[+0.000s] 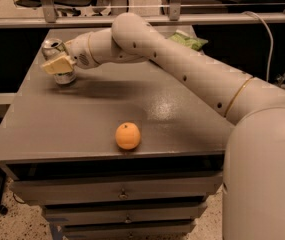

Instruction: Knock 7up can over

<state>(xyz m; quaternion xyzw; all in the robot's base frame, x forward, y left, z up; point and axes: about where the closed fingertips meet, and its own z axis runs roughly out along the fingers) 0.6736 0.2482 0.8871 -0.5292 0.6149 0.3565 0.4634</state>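
Note:
The 7up can [53, 49] is a small silver can with a pull-tab top, standing at the far left of the grey table [132, 104]. It leans a little to the left. My gripper [57, 64] is at the end of the white arm that reaches in from the right. Its cream tip lies across the can's front and hides the can's middle; only the top and the base [66, 78] show. The gripper seems to touch the can.
An orange fruit [127, 135] sits near the table's front edge. A green chip bag [187, 40] lies at the back right, behind the arm. Drawers [122, 193] are under the table. A railing runs behind it.

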